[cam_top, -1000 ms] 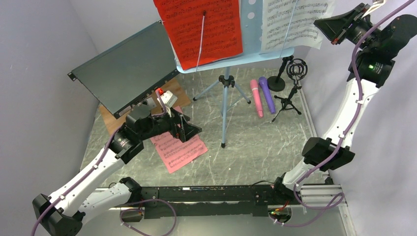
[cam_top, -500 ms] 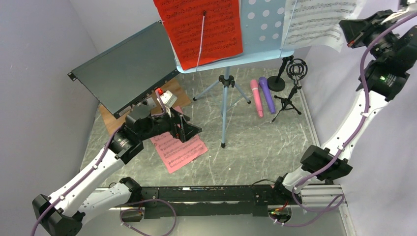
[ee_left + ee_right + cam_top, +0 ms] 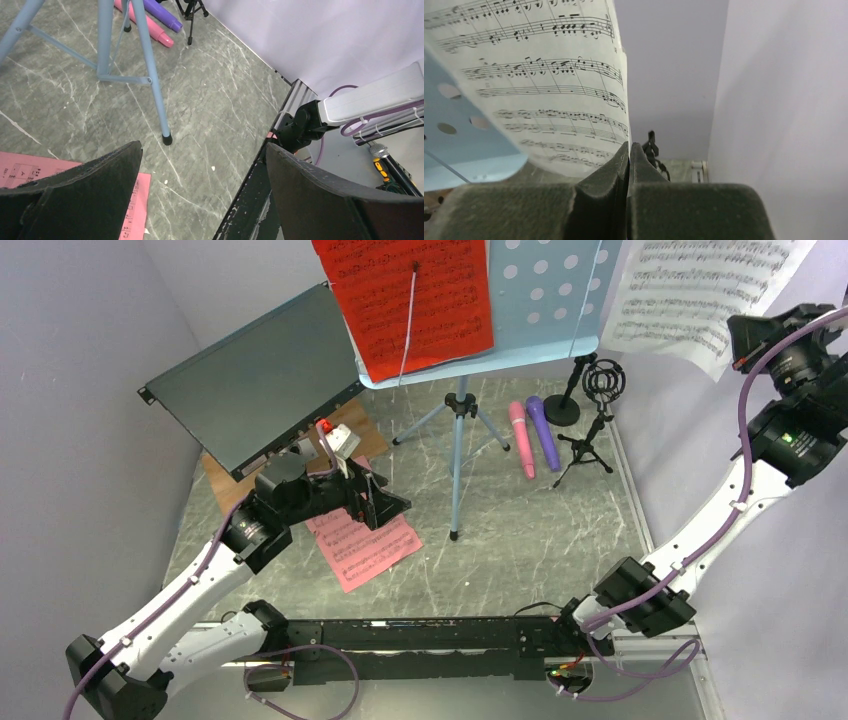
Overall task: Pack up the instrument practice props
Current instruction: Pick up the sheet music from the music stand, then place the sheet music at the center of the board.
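The light-blue music rack [image 3: 530, 300] stands on tripod legs [image 3: 458, 440] at the back, with a red page [image 3: 410, 300] on its left half. High at the right, my right gripper [image 3: 745, 340] is shut on the edge of the white page [image 3: 700, 295], which hangs clear of the rack's right edge. The right wrist view shows the jaws [image 3: 629, 147] pinched on that white page [image 3: 549, 85]. My left gripper [image 3: 385, 505] is open and empty above the pink page [image 3: 365, 545]. Pink [image 3: 522, 440] and purple [image 3: 543, 432] microphones lie beside two black mic supports [image 3: 597, 410].
A large dark flat box [image 3: 255, 380] leans at the back left over a brown board [image 3: 365, 420]. A small white and red item [image 3: 335, 435] sits beside it. Walls close in on both sides. A black rail [image 3: 430, 635] runs along the near edge.
My right gripper has swung to the right and drawn the white page sideways off the rack. The left arm has not moved.
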You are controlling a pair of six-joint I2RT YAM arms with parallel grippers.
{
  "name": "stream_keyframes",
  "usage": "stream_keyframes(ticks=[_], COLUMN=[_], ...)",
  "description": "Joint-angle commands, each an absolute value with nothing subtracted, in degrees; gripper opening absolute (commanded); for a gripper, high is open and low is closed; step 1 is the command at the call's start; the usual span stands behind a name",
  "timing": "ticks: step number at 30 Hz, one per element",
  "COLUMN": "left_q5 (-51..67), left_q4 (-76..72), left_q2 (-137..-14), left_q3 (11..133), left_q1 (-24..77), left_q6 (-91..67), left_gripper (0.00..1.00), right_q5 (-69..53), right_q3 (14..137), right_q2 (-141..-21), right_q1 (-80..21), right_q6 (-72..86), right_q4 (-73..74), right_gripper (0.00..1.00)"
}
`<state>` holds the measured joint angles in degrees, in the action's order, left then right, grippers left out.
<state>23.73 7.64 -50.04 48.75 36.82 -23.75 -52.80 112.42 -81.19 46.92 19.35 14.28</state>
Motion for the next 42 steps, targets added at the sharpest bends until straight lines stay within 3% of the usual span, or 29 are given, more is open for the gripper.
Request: stream_keyframes(ticks=[1, 12, 18, 21, 26, 35, 42], left_q5=[26.1, 28.6, 31.1, 32.4, 32.2, 33.0, 32.6], left_q4=[4.1, -5.3, -16.1, -22.0, -27.7, -31.0, -35.4], left_q2=[-50.0, -54.6, -60.1, -63.7, -68.4, -76.3, -82.4], left_q3=[48.2, 44.5, 40.9, 39.3, 38.4, 38.9, 41.1], left_q1=[36.6, 36.6, 36.7, 36.7, 36.7, 37.0, 41.4], left_q6=[-24.8, -26.6, -32.2, -36.1, -45.4, -59.5, -67.0], left_gripper=[0.99, 0.99, 1.0, 1.0, 0.99, 1.0, 0.99], right_q5=[-54.5, -69.1, -72.9, -73.3, -75.6, -90.6, -94.1], right_q3=[105.3, 77.3, 66.8, 64.1, 59.0, 62.4, 60.8], right_q2=[-77.2, -66.4, -65.8, -66.1, -63.5, -63.8, -61.7], right_q1=[49.5, 53.9, 48.5, 41.0, 30.3, 26.3, 22.8], right_q6=[17.0, 5.9, -6.2, -12.4, -14.6, -47.5, -53.3], right_q4=[13.5, 23.3, 35.8, 42.9, 42.0, 67.9, 72.5], right_gripper=[0.0, 0.0, 0.0, 0.0, 0.0, 0.0, 0.0])
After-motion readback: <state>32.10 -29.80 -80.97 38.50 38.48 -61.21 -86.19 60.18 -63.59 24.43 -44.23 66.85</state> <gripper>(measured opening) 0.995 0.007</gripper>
